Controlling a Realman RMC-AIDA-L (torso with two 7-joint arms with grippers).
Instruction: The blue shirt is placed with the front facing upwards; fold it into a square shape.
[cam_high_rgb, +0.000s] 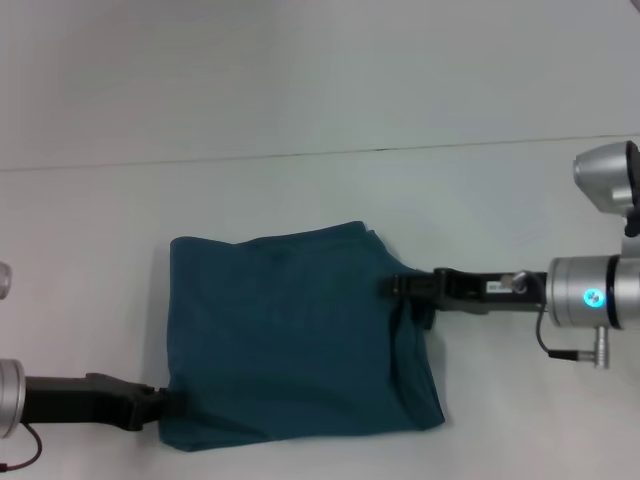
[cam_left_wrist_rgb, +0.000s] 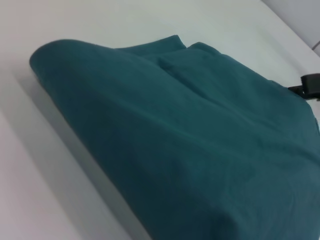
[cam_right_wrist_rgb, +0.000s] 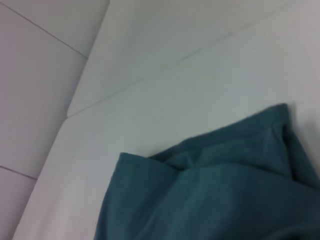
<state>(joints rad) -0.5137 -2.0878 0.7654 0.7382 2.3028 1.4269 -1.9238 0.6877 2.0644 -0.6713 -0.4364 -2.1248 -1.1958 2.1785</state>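
Folding looks nearly done: the blue shirt (cam_high_rgb: 290, 335) lies on the white table (cam_high_rgb: 300, 90) as a roughly square bundle, no lettering showing. The left gripper (cam_high_rgb: 172, 402) sits at the shirt's near-left corner, and the right gripper (cam_high_rgb: 392, 287) meets the right edge toward the far side; whether either set of fingers is spread or pinching cloth I cannot tell, since the tips are lost against the dark fabric. The likely risk is that a gripper pulling away with cloth caught in it would drag a layer and open the fold, most likely along the right side, where the head view shows a loose flap hanging past the main square. The left wrist view shows stacked layers and a rounded folded edge, which the head view flattens, plus the right gripper's dark tip beyond the far side. The right wrist view shows a rumpled far corner with overlapping folds.
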